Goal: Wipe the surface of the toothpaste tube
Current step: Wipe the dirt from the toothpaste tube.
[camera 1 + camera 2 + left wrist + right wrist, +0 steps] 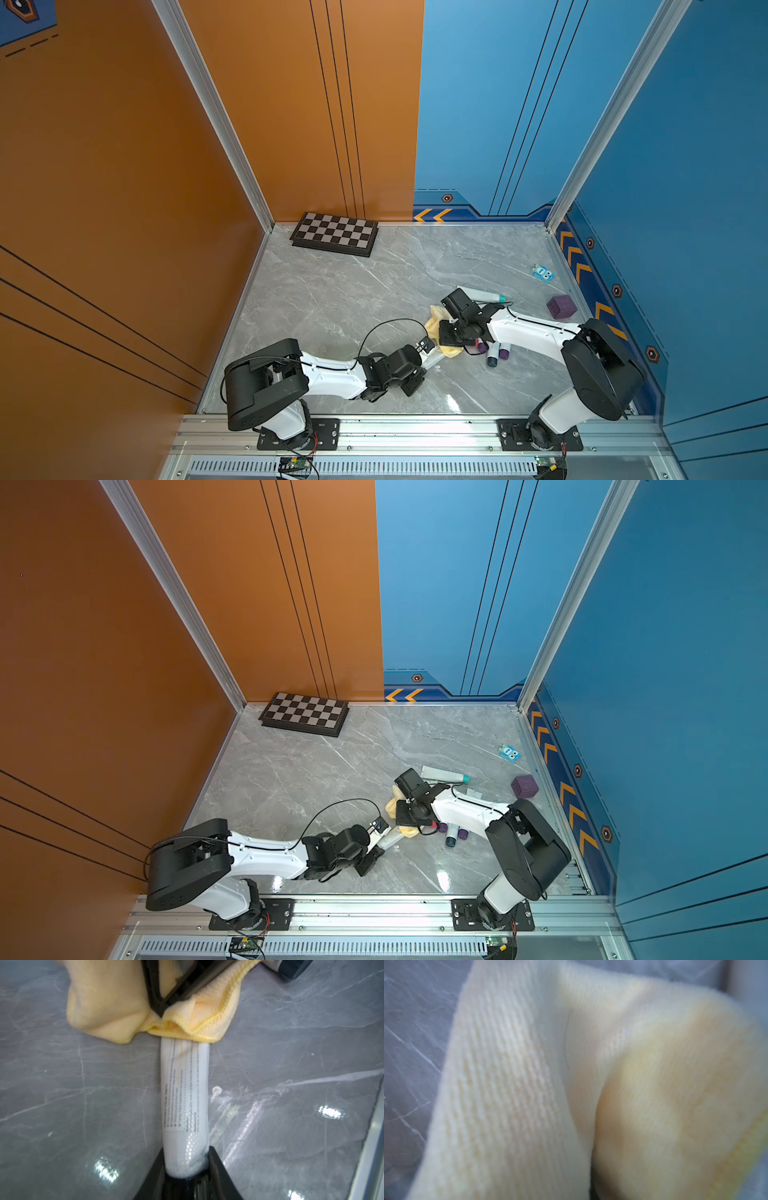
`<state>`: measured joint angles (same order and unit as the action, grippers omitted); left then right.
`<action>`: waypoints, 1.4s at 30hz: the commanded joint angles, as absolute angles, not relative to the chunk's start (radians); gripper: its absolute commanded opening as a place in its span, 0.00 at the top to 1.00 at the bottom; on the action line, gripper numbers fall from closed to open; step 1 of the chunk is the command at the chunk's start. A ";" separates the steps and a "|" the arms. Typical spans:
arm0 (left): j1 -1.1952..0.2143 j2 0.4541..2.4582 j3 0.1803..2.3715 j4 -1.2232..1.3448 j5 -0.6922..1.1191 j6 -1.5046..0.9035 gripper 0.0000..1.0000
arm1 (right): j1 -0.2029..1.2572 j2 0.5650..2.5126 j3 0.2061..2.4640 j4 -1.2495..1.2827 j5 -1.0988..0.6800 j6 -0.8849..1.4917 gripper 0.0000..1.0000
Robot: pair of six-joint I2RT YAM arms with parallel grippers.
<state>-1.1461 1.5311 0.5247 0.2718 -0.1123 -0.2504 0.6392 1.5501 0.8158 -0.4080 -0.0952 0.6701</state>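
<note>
My left gripper point(185, 1154) is shut on one end of a white toothpaste tube point(185, 1095), which lies low over the grey marble table point(83, 1088). A pale yellow cloth point(108, 1007) is draped over the tube's far end. A black finger point(178, 987) of the right gripper presses into the cloth from above. In both top views the two grippers meet at mid-table, with the right gripper point(449, 336) over the cloth point(435, 323) and the tube point(434, 358) sticking out of the left gripper point(429, 356). The right wrist view is filled by the cloth point(571, 1084), which hides the jaws.
Another white tube with a teal cap point(482, 294) lies behind the right wrist. Several small tubes with dark caps point(494, 353) lie just right of the cloth. A purple cube point(561, 306) and a small blue box point(543, 273) sit near the right wall, and a chessboard point(336, 234) at the back.
</note>
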 commanded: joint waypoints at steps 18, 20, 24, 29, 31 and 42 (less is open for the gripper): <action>-1.154 1.589 0.512 0.136 -0.135 -0.250 0.81 | 0.854 1.582 0.753 -0.425 -0.287 0.761 1.00; -1.156 1.591 0.510 0.135 -0.155 -0.253 0.81 | 0.851 1.585 0.720 -0.438 -0.243 0.759 1.00; -1.182 1.595 0.500 0.136 -0.237 -0.264 0.82 | 0.833 1.593 0.691 -0.527 -0.054 0.725 1.00; -1.209 1.558 0.413 0.256 -0.268 -0.323 0.83 | 0.670 1.541 0.579 -0.388 -0.193 0.726 1.00; -1.209 1.520 0.366 0.302 -0.266 -0.334 0.83 | 0.624 1.539 0.564 -0.342 -0.274 0.726 1.00; -1.204 1.548 0.353 0.367 -0.255 -0.322 0.82 | 0.719 1.506 0.627 -0.397 -0.360 0.740 1.00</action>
<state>-1.2114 1.4757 0.3618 0.4786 -0.2096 -0.2928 0.6479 1.4921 0.6647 -0.1757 -0.3393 0.7238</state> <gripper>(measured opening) 0.296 0.060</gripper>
